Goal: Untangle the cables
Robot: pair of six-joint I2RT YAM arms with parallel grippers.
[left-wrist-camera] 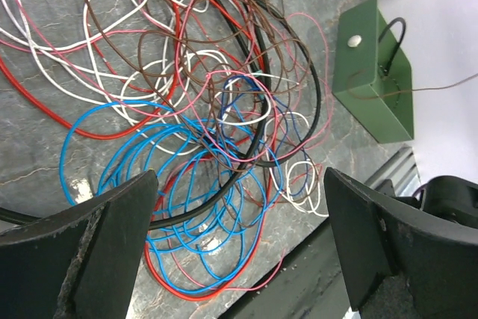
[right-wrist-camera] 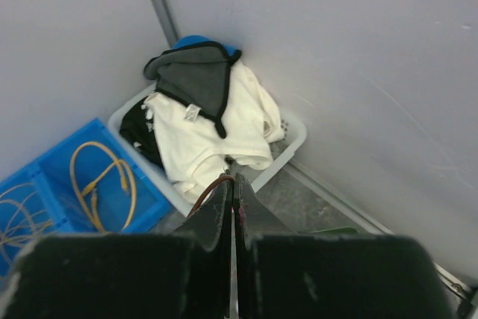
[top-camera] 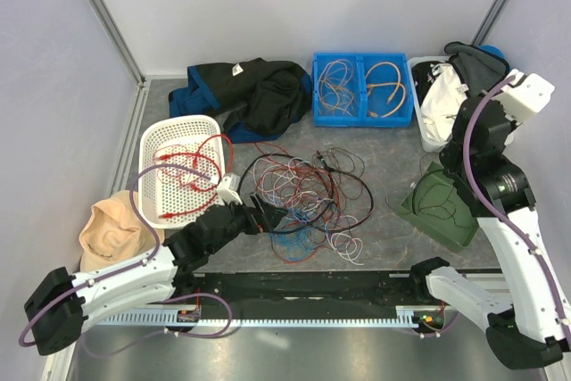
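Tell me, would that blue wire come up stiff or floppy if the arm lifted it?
Probably floppy: the blue wire lies in loose curls, so it should droop from any grip. It is likely light, being so thin. It may drag others along, since the black wire crosses through its loops.

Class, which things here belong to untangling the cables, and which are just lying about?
Job: tangle of thin red, black, white and blue wires; open left gripper; thin brown wire in shut right gripper.
Lying about: crumpled black-and-blue jacket; crumpled tan cloth; white basket of clothes.
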